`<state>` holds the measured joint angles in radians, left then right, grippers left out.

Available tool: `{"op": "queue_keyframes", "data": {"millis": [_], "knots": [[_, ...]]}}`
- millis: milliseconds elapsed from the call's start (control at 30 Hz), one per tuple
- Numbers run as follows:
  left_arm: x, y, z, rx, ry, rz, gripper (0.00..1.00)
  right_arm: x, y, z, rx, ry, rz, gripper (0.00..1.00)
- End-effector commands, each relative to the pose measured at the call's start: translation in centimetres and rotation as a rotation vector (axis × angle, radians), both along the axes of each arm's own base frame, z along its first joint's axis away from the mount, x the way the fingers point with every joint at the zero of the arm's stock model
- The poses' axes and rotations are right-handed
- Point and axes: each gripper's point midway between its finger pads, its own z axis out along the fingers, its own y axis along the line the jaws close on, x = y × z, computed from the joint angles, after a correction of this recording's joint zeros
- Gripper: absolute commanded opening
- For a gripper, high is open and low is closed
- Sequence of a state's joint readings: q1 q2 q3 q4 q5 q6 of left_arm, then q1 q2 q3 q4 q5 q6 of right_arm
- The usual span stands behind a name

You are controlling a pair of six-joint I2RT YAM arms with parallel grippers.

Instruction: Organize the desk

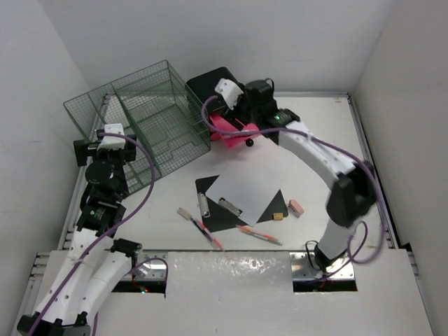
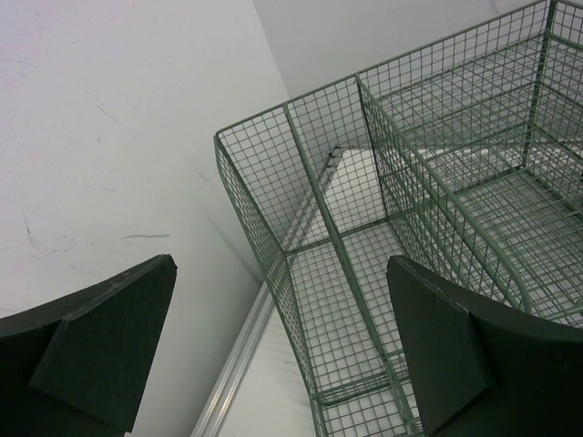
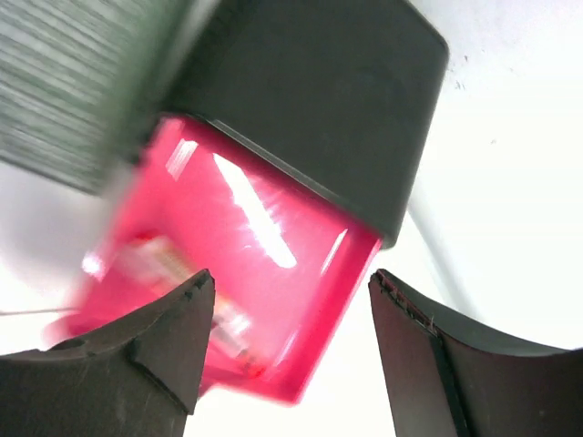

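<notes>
The desk (image 1: 175,192) fills the floor of the top view, a white tabletop walled on three sides, with the arm bases at 6 o'clock. Loose items lie around its centre: a black clipboard (image 1: 213,218) carrying a white sheet (image 1: 241,192), two pens (image 1: 206,231) at 6 o'clock of the clipboard, and a pink eraser (image 1: 295,207) at 3 o'clock of it. None of these is stowed yet, so sorting is judged to be at an early stage.

A black box (image 1: 210,84) stands at 12 o'clock on the desk. Its pink drawer (image 3: 264,255) is pulled out toward the centre, which leaves the tray open from above to receive small items. Something pale lies in the tray; the right wrist view is too blurred to identify it.

The right claw (image 3: 287,350) is in the air above the drawer. Its fingers are spread wide with nothing clamped between them; the drawer shows in the gap beyond them.

A green wire rack (image 1: 140,115) occupies 10 to 11 o'clock, set at an angle. The left claw (image 2: 282,360) hovers at the rack's 8 o'clock corner, near the left wall, fingers parted and empty, well apart from the loose items. This posture probably leaves the centre free for the right arm.

Risk: the pens lie flat and may slip.
</notes>
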<state>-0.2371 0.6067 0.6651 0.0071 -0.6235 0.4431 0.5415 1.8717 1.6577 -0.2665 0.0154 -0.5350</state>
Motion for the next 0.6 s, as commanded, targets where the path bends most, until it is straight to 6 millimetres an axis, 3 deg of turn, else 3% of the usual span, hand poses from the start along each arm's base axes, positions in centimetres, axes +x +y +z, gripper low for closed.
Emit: {"op": "queue_keyframes", "data": {"millis": [0, 33, 67, 100, 200, 233, 333, 400, 467, 567], "knots": [[0.0, -0.4, 0.6, -0.014, -0.033, -0.017, 0.99, -6.3, 1.9, 4.4, 0.324, 0.061, -0.044, 0.66], [0.0, -0.4, 0.7, -0.015, -0.036, -0.016, 0.99, -9.9, 2.9, 1.6, 0.392, 0.148, -0.024, 0.66], [0.0, -0.4, 0.8, -0.017, -0.038, -0.014, 1.00, -11.7, 3.4, -0.4, 0.412, 0.194, -0.016, 0.65], [0.0, -0.4, 0.8, -0.017, -0.038, -0.014, 1.00, -15.0, 4.6, -4.3, 0.396, 0.247, 0.013, 0.62], [0.2, -0.6, 0.5, -0.016, -0.031, -0.020, 1.00, -20.3, 6.1, -7.6, 0.340, 0.325, 0.066, 0.61], [0.2, -0.7, 0.4, -0.016, -0.031, -0.024, 1.00, -23.7, 7.0, -9.4, 0.263, 0.395, 0.123, 0.64], [0.1, -0.8, 0.6, -0.018, -0.036, -0.028, 1.00, -30.3, 9.1, -11.8, 0.189, 0.531, 0.237, 0.68], [-0.1, -0.7, 0.8, -0.020, -0.044, -0.028, 1.00, -33.2, 10.0, -13.6, 0.123, 0.557, 0.280, 0.68], [-0.3, -0.4, 1.0, -0.021, -0.050, -0.013, 1.00, -34.2, 10.2, -16.2, 0.071, 0.606, 0.272, 0.65], [-0.9, 0.3, 1.7, -0.031, -0.067, 0.030, 1.00, -34.5, 10.2, -17.5, 0.037, 0.647, 0.229, 0.56]]}}
